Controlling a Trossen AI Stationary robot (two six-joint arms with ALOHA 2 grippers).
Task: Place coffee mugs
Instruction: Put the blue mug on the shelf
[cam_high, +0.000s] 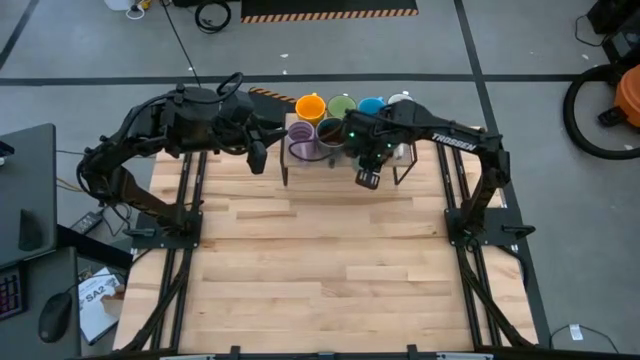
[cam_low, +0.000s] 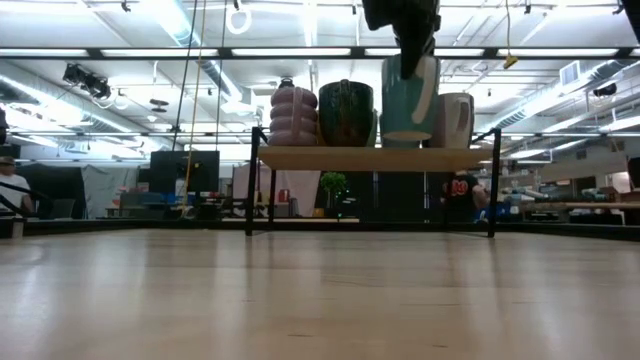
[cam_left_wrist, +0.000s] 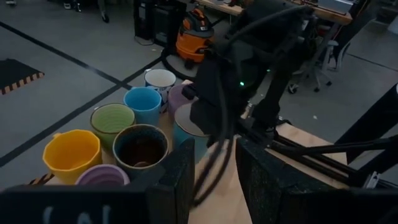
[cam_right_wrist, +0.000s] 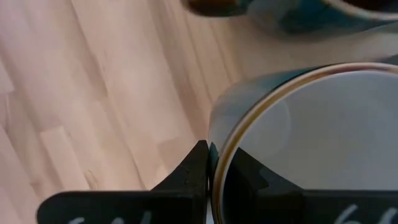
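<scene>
1. Orange-yellow glazed ceramic mug (cam_left_wrist: 70, 153), plain, at the rack's far left corner.
2. Green ribbed ceramic mug (cam_left_wrist: 112, 119), faint ring pattern inside.
3. Sky-blue ceramic mug (cam_left_wrist: 142, 99), blue inside too.
4. White ceramic mug (cam_left_wrist: 160, 78) with a dark rim line.
5. Dark brown glossy mug (cam_left_wrist: 140, 148), pale rim, mottled green-black side in the low view.
6. Lilac mugs, one ribbed in a stacked-ring pattern, one smooth.
7. Pale teal mug (cam_right_wrist: 311, 143), white inside, thin gold-brown rim.
8. Light butcher-block wooden table (cam_high: 330, 260), striped planks.

Big open workshop-lab, this one.
Taped concrete floor (cam_high: 520, 40), orange shop vac (cam_left_wrist: 194, 37), strip lights (cam_low: 300, 52), benches (cam_low: 590, 207) far behind.
</scene>
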